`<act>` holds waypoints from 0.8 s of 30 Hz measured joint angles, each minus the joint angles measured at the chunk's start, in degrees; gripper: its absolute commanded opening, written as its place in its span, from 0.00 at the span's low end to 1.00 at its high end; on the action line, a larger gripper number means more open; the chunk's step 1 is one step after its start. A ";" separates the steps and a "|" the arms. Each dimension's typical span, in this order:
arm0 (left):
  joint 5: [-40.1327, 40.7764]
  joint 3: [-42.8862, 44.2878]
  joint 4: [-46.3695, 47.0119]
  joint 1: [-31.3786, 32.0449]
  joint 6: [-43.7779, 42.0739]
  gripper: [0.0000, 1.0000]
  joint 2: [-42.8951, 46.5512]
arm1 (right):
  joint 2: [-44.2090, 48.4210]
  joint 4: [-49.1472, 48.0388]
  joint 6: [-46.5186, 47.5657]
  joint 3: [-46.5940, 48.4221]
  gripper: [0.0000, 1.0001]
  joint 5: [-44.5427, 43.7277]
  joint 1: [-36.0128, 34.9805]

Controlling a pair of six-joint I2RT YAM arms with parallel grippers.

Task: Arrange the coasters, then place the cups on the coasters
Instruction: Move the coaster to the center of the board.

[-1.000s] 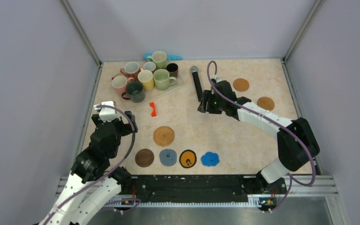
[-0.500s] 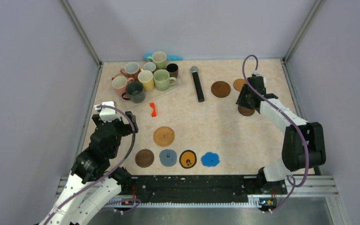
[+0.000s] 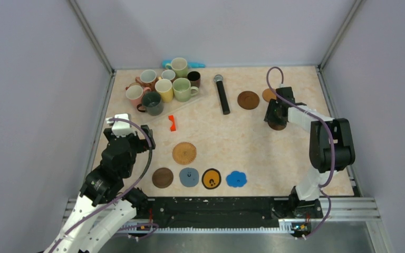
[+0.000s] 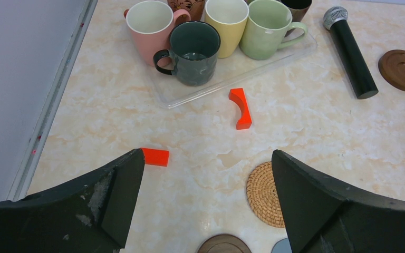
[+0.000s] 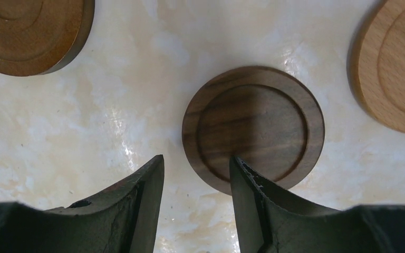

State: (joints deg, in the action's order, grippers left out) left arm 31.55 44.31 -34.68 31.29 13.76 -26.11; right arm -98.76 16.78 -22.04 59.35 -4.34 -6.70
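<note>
1. Walnut coaster (image 5: 253, 129) is your target. It lies flat on the worktop (image 5: 137, 105), right of the mic (image 3: 222, 94) and slightly nearer the arm bases than the mic's near end.
2. Your right end effector (image 5: 196, 163) hangs just above it, fingers (image 5: 137, 195) partly apart and clamped on nothing.
3. In the wrist view the disc sits ahead and to the right of the gap. One finger covers its near rim; the other is over bare worktop.
4. The pickup probably turns on that offset: shift right until the rim sits squarely between the fingers. A round disc has no long axis, so wrist angle should matter little.
5. Two neighbours crowd it: a brown coaster (image 3: 248, 100) towards the mic and a tan coaster (image 3: 268, 95) farther back, right of the mic.
6. Your left end effector (image 4: 208, 158) is wide apart and empty, well left of the mic, so the right arm is much nearer.
7. The cups (image 3: 163, 88) stand in a tray (image 4: 232, 76) left of the mic.
</note>
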 measured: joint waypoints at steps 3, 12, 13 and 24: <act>0.02 -0.02 0.00 0.00 0.00 0.95 0.00 | -1.18 -0.94 0.92 0.79 0.49 0.52 0.37; 0.00 -0.24 0.04 0.00 -0.02 0.96 -0.02 | -1.27 -1.38 2.97 0.76 0.47 4.07 0.50; 0.00 -0.24 0.04 0.00 -0.02 0.96 -0.02 | -1.27 -1.44 3.04 0.72 0.47 4.76 0.50; 0.00 -0.24 0.07 0.00 -0.02 0.96 -0.02 | 0.76 -8.26 3.19 -4.28 0.45 13.16 0.98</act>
State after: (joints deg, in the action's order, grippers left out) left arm 31.55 44.07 -34.61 31.29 13.74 -26.13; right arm -98.00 8.51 -18.85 55.07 8.82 -5.72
